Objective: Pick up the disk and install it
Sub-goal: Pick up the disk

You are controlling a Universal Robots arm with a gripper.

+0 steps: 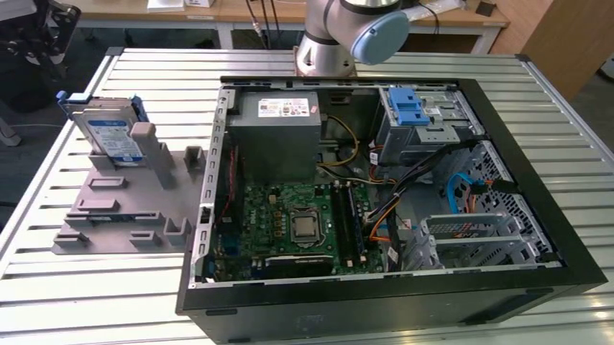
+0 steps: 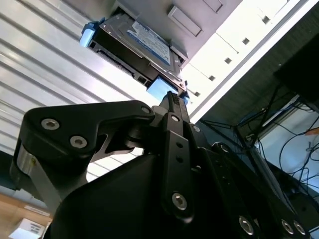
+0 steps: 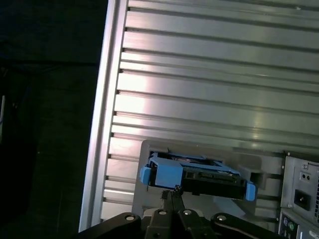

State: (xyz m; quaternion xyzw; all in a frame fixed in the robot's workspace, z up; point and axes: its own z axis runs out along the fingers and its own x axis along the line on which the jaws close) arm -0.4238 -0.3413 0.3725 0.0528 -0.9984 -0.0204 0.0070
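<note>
The disk [image 1: 108, 133] is a silver drive with a blue-and-white label and a blue frame. It stands on edge in a grey holder [image 1: 115, 208] at the exterior view's left, beside the open computer case [image 1: 287, 302]. Both wrist views look along my gripper [image 3: 173, 191] toward the disk [image 3: 197, 174], whose blue frame lies just past the fingertips. In the second wrist view the gripper [image 2: 172, 97] points at the disk's [image 2: 137, 42] blue end. The black fingers meet at a point with nothing between them. I cannot tell how wide the gap to the disk is.
The case lies open on a ribbed metal table [image 1: 96, 287], showing a green motherboard [image 1: 298, 219], a grey power supply [image 1: 278, 133] and a drive cage with a blue latch [image 1: 410, 111]. The arm's base [image 1: 326, 50] stands behind the case. Cables cross the case's right half.
</note>
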